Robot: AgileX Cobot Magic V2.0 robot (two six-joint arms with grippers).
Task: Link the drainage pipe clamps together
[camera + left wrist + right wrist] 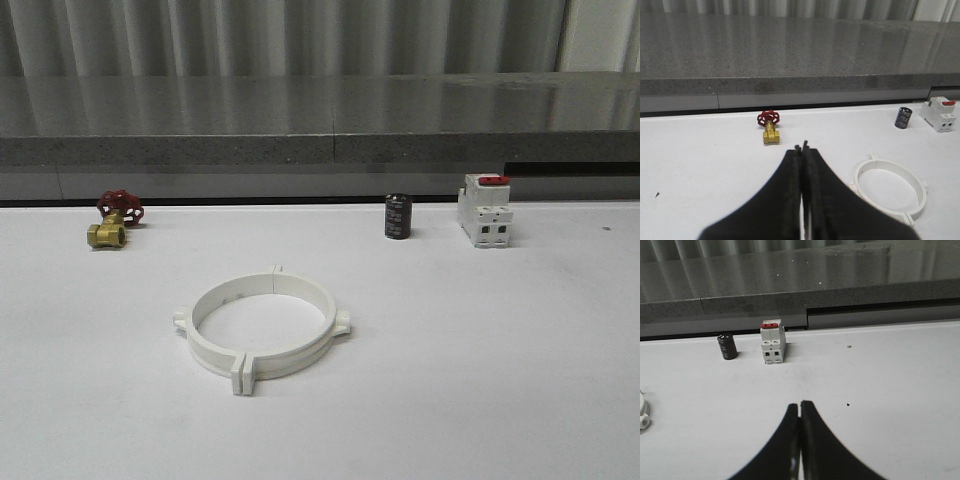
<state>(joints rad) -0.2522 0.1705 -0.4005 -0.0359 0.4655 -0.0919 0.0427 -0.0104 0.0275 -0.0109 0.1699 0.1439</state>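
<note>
Toward the camera from the brass valve with the red handwheel (112, 222), out on the white table (500, 380), lie the two white plastic semicircular pipe clamp halves (262, 323), already meeting as one closed ring. Flange tabs pressed face to face at the near seam (243, 374) and again at the far seam (277, 271), so a line through both seams runs roughly away from the robot; small side lugs jut out across that line. Whether the tabs are truly latched or merely touching cannot be told at this size.

Left gripper (802, 148) black, fingers closed flat against each other, holding nothing, raised above the table with the ring (890, 190) ahead and off to one side, the valve (770, 128) farther beyond the fingertips. Right gripper (800, 403) likewise pinched together and empty, pointing toward the white boxy circuit breaker with the red switch (772, 342) and the small black cylindrical capacitor (728, 346), with a mere sliver of the ring (643, 415) at the frame edge.

Judging by that, left arm the nearer to the ring, right arm well apart from it. Task looks essentially complete; any further squeeze would need to press across a seam, tab against tab. Breaker and capacitor stand beyond the ring, well clear of it.
</note>
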